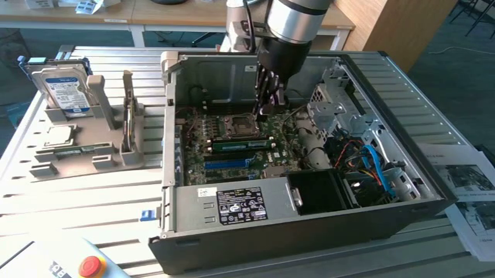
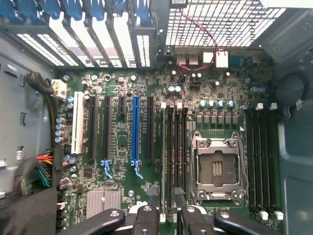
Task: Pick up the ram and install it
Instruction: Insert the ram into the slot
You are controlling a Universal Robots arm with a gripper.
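Starting from the black two-fingered metal pincer (image 1: pixel 264 114): spread, pinching nothing, hung low inside the open black steel computer case (image 1: pixel 309 231), over the green motherboard (image 1: pixel 197 156). On the side of the grey power-supply box (image 1: pixel 232 205), finding the ram (image 1: pixel 241 144), a long narrow green circuit-board stick, lying along a slot beside the empty silver processor socket (image 1: pixel 236 123). Judging from that: picked up and set in its slot already, though unable to confirm full seating or closed latches. From the exterior view, getting the green stick clear of the pincer; from the wrist view, getting black fingers (image 2: pixel 146 220) parted over dark memory slots (image 2: pixel 173 147) near the long blue slot (image 2: pixel 135 129), without telling stick from slot.
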